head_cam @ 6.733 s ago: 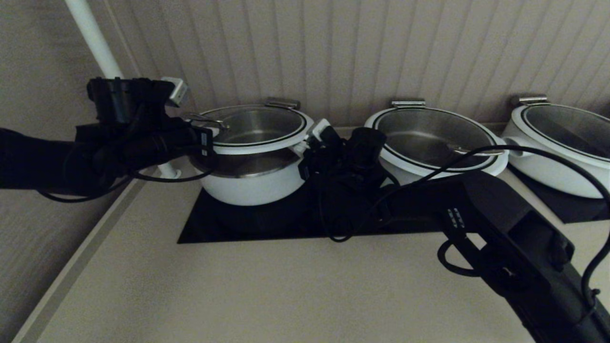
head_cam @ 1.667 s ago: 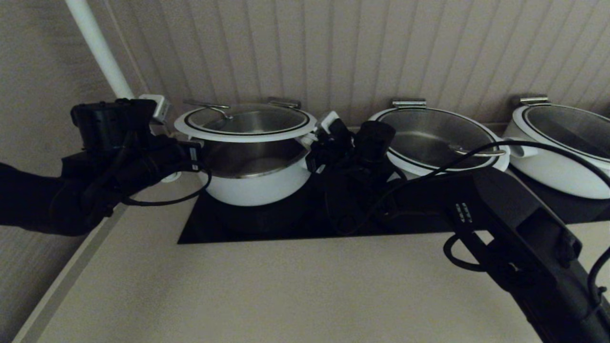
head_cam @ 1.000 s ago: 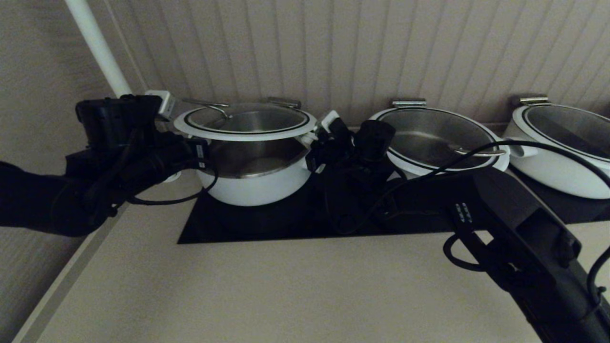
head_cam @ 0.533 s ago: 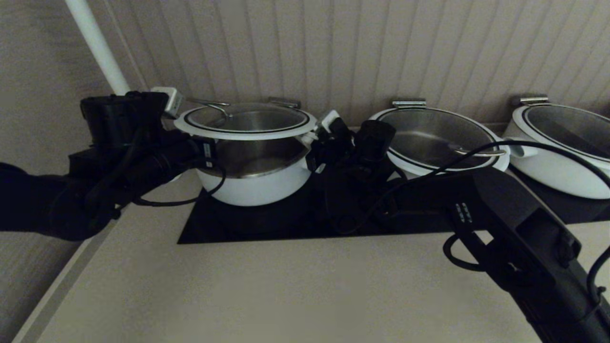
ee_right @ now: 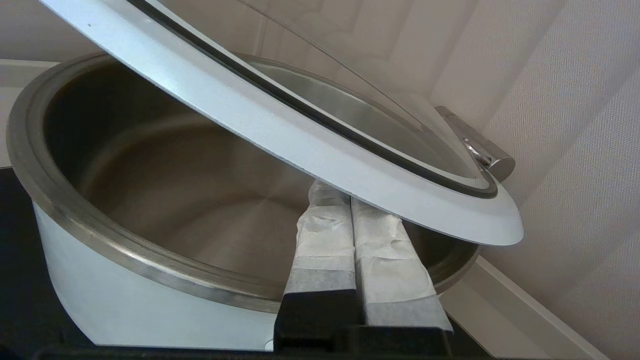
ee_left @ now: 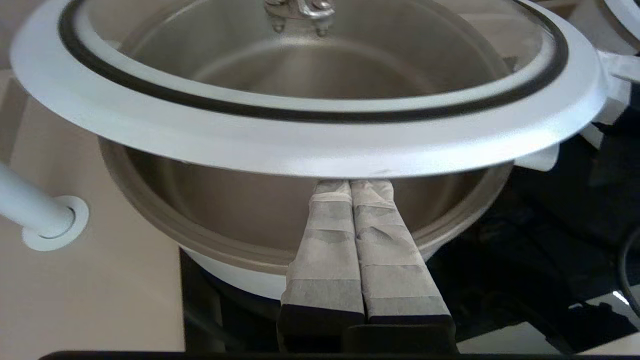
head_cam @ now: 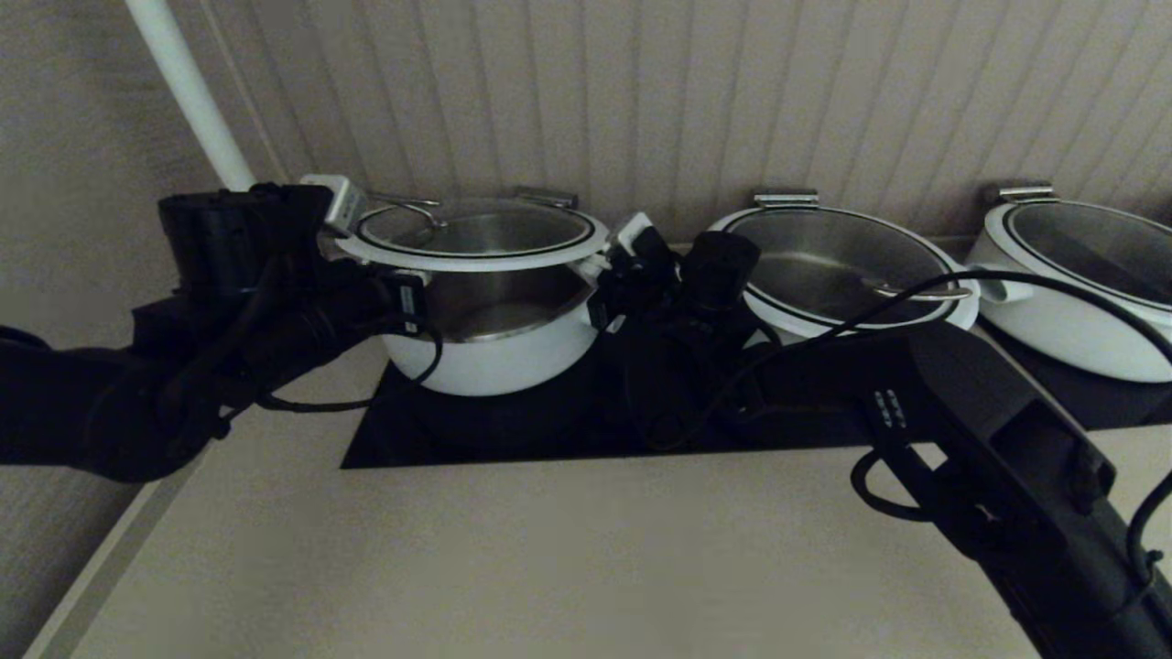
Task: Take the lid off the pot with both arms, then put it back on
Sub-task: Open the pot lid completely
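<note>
Moved in toward the pot (head_cam: 494, 343) since a moment earlier: left gripper (head_cam: 403, 293), formerly further out to the left, now tucked under the left edge of the lid (head_cam: 472, 240). Lid itself unchanged in height over the last second, raised clear of the pot rim and tilted, front edge higher than the hinge side, with a visible gap to the steel bowl below.

Left gripper fingers (ee_left: 352, 235) pressed flat together, tips slipped beneath the white lid rim (ee_left: 300, 145), supporting from below rather than pinching. Same on the other side: right gripper (head_cam: 609, 291) at the right edge of the lid, taped fingers (ee_right: 350, 235) clamped against each other, tips under the lid's underside (ee_right: 280, 125), above the open pot (ee_right: 150, 200). Nothing held between either pair of jaws.

Pot seated on the black hob panel (head_cam: 513, 430), at the far left of the counter (head_cam: 513, 558), close to the ribbed wall. Lid's wire handle (head_cam: 407, 206) toward the left, hinge bracket (head_cam: 545, 197) at the far side. Two more lidded pots to the right, second pot (head_cam: 833, 275) and third pot (head_cam: 1080, 275). White pipe (head_cam: 188, 87) rising at the far left.
</note>
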Available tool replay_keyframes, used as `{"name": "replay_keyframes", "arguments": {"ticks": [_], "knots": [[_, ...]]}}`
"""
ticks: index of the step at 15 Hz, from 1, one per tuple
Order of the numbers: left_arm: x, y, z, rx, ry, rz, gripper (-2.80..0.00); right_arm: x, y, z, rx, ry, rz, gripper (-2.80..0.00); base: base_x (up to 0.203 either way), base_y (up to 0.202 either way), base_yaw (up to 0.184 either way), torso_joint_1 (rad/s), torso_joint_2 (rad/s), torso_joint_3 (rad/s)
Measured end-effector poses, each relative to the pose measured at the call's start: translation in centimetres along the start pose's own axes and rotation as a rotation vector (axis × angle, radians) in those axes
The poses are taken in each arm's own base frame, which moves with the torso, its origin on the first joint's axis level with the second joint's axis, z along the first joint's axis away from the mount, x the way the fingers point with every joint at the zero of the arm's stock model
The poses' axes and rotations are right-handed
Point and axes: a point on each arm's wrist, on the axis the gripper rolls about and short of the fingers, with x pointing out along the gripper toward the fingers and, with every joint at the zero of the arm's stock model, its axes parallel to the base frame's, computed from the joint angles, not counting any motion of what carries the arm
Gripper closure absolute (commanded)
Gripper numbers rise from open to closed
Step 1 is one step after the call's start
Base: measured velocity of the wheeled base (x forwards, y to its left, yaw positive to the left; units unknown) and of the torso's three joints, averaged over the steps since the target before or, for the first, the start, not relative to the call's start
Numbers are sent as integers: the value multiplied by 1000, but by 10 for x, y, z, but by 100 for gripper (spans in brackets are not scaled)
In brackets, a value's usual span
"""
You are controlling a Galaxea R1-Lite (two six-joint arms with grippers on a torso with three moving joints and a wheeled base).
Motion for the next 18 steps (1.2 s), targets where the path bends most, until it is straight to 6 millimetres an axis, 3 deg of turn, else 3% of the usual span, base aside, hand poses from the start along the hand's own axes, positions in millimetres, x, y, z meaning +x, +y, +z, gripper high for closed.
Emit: {"name": "replay_keyframes", "arguments": {"ticks": [7,18], "knots": [[2,-1,-2,0,7,1,0,0,0,0,-1,0,0,0,0,0,0,0,0,0],[22,-1,3,2,-64,30,0,1,-1,3,-4,-10,-4,0,0,0,0,0,0,0]]}}
